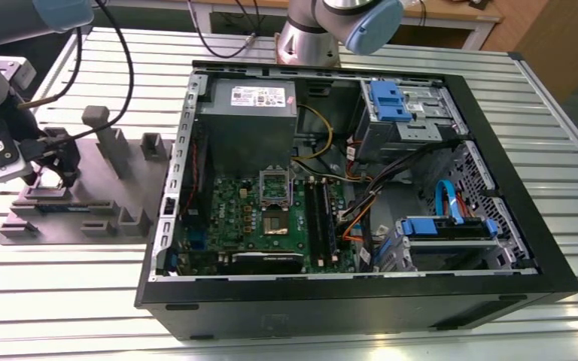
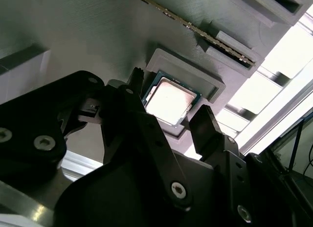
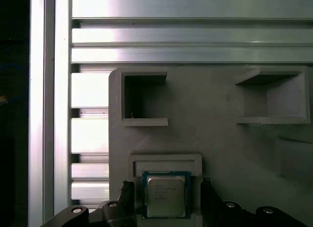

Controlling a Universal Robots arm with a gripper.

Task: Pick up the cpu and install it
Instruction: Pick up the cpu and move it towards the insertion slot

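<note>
**boardfan:** So where's the arm's gripper [image 1: 53,179] hanging out?

**rigwatcher:** Way over on the exterior view's left, roughly 9 o'clock from the computer case [image 1: 369,304]. It hovers low over the grey fixture tray [image 1: 88,188], which sits on the slatted aluminium table [image 1: 68,301].

**boardfan:** Is it holding anything?

**rigwatcher:** Nope. The jaws are spread wide. In both wrist views the two black fingers [image 3: 126,200] straddle the cpu [image 3: 166,196], one on each side, with a sliver of gap on each, so no contact. The cpu lies flat, metal lid up, in a shallow square pocket [image 3: 166,162] of that tray. In the second wrist view a long thin stick [image 2: 195,31] stands in a slot of the tray near the pocket.

**boardfan:** And further right?

**rigwatcher:** The case lies on its side with the panel off.
- The green motherboard [image 1: 234,214] fills the 8 o'clock part of the case.
- Its square socket [image 1: 276,220] is near the board's middle, well apart from the cpu.
- The black memory slots [image 1: 314,218] stand just beside the socket, at its 3 o'clock.
- A big grey power supply [image 1: 244,131] sits at 11 o'clock inside the case.
- The blue drive caddies are at 1 o'clock [image 1: 390,101] and 4 o'clock [image 1: 450,226].
- A second arm's base [image 1: 309,41] stands beyond the case at 12 o'clock.
</note>
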